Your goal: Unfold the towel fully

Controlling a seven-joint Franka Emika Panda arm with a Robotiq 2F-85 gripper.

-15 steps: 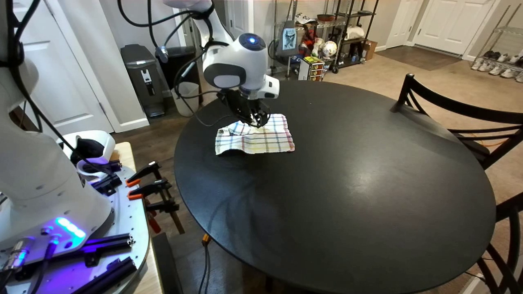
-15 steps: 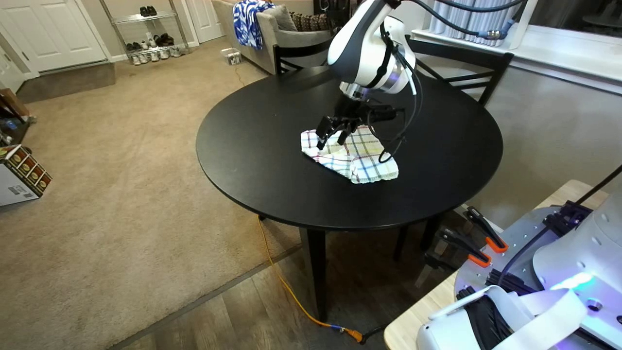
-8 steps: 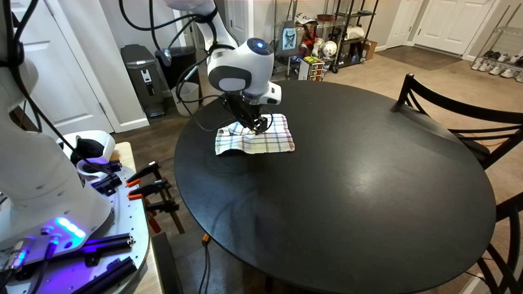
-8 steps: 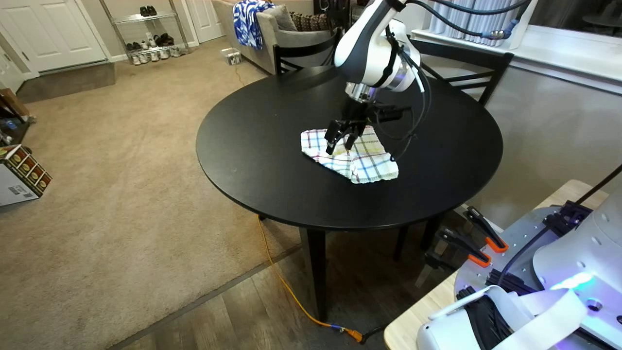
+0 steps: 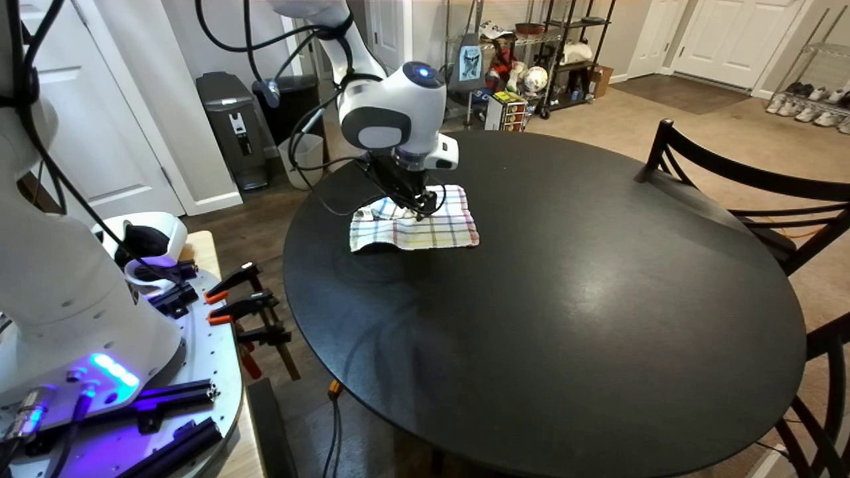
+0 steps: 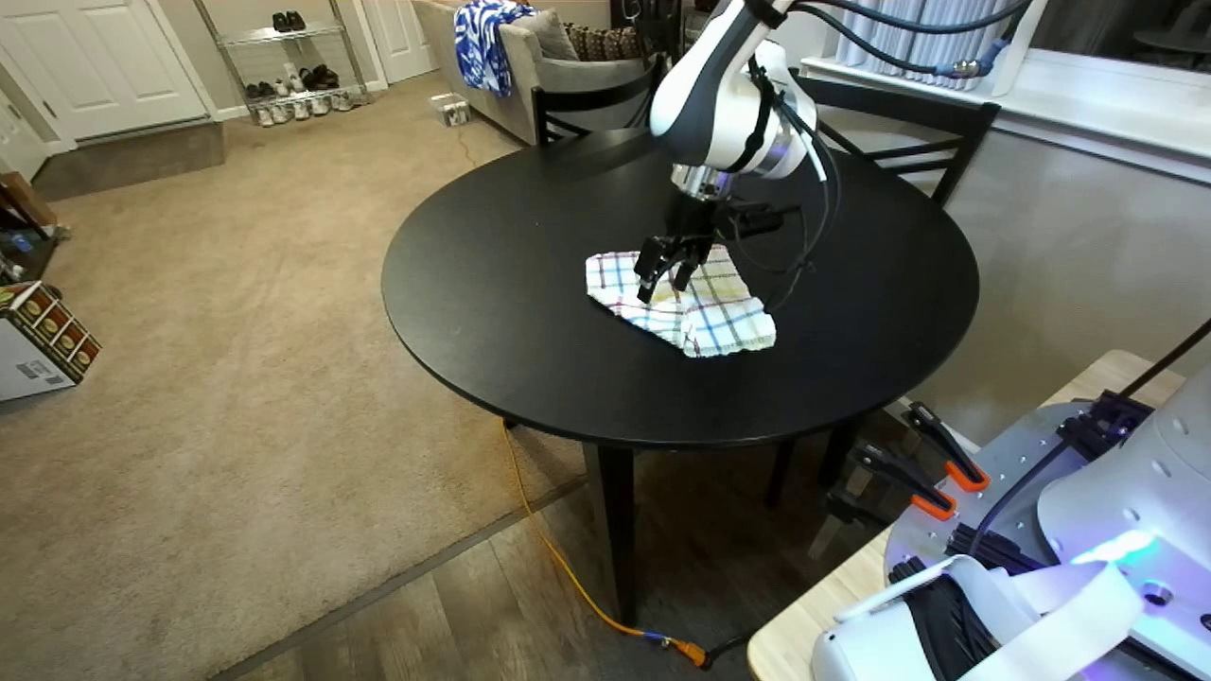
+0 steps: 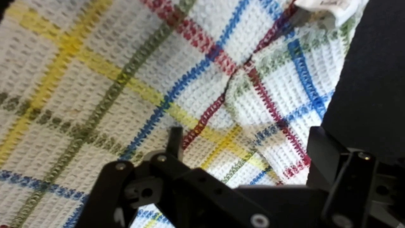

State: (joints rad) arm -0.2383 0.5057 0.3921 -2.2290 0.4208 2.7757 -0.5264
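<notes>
Round table: black, smooth, its top taking a soft sheen. Robot arm: rounded, glossy white shells with dark grey panels, reaching over the table. Metal shoe rack: a dark pair of shoes on the upper shelf, light and dark ones lower down. Lidded bin: dark grey, tapered toward its foot, standing near a smaller white wastebasket; the contents of neither can be made out. Towel: lying on the table beneath the gripper in both exterior views, small beside the tabletop, partly spread; white, open-textured weave ruled into checks by yellow, olive, blue and red stripes, with a crease across it and part turned over on itself. The gripper, black and jointed, is angled downward with its fingers spread wide, holding nothing; whether the tips touch the towel cannot be told. Tag: white, curled, near the towel's edge in the wrist view, its print too blurred to read.
</notes>
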